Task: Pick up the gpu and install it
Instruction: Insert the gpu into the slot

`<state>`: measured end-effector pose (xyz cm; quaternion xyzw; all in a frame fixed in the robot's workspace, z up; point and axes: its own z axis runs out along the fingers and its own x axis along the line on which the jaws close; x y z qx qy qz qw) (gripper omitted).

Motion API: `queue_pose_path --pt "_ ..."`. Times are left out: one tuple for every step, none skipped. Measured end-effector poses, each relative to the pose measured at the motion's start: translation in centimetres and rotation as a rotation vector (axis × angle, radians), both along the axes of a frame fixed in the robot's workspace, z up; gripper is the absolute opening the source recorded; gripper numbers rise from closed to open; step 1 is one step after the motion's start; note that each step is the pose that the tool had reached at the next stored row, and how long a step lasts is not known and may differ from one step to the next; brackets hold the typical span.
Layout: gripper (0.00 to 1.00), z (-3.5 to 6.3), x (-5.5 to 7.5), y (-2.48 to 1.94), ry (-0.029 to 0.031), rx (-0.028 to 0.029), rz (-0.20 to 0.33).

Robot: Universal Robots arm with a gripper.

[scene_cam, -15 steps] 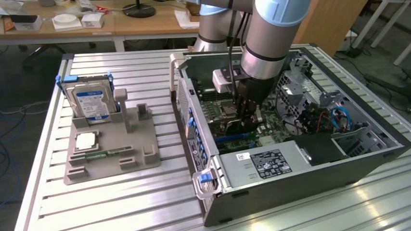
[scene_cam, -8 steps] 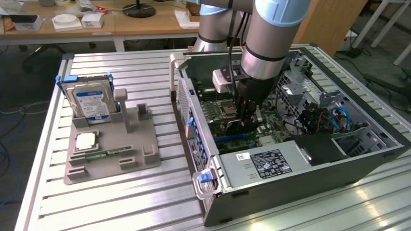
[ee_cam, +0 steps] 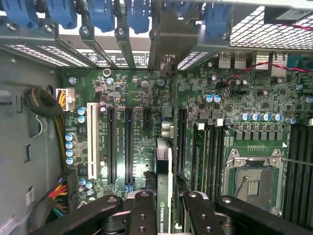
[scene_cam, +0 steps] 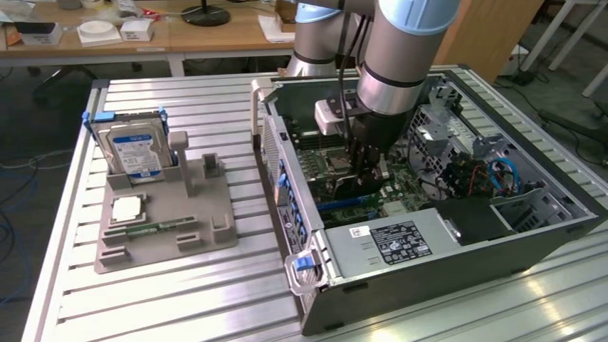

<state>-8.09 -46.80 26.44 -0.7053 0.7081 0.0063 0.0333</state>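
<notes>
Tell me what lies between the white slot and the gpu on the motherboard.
In the wrist view, two long black slots stand side by side between the white slot and the gpu.

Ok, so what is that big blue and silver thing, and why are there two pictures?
That is a robot arm reaching into an open computer case that lies on a metal table. One picture comes from a camera standing off to the side. The other comes from a camera on the arm's wrist, looking at the green motherboard inside the case. The black gripper is closed on the gpu, a graphics card seen edge-on, close to the motherboard's long slots. Beside the case sits a grey tray with a hard drive standing in it, a processor chip and a small memory stick.
</notes>
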Motion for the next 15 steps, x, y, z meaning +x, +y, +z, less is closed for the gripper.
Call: queue_pose_path --pt "0.25 -0.02 0.0 -0.02 0.0011 -0.0001 0.0" --pt "0.25 -0.03 0.01 -0.03 0.0029 -0.0004 0.0" --pt "0.25 -0.05 0.02 -0.03 0.0047 -0.0004 0.0" --pt "0.25 -0.07 0.03 -0.03 0.0066 -0.0005 0.0" --pt "0.25 -0.08 0.03 -0.03 0.0069 -0.0006 0.0" --pt "0.25 -0.1 0.03 -0.03 0.007 -0.0006 0.0" --pt "0.25 -0.17 0.03 -0.03 0.0068 -0.0002 0.0" --pt "0.25 -0.28 0.03 -0.03 0.0068 -0.0002 0.0" --pt "0.25 -0.43 0.03 -0.03 0.0069 -0.0003 0.0" --pt "0.25 -0.62 0.03 -0.03 0.007 -0.0004 0.0" --pt "0.25 -0.75 0.03 -0.03 0.007 -0.0004 0.0" --pt "0.25 -0.87 0.03 -0.03 0.007 -0.0003 0.0" --pt "0.25 -0.91 0.03 -0.03 0.0073 -0.0004 0.0" --pt "0.25 -0.91 0.03 -0.03 0.0074 -0.0005 0.0" --pt "0.25 -0.91 0.03 -0.03 0.0075 -0.0006 0.0"
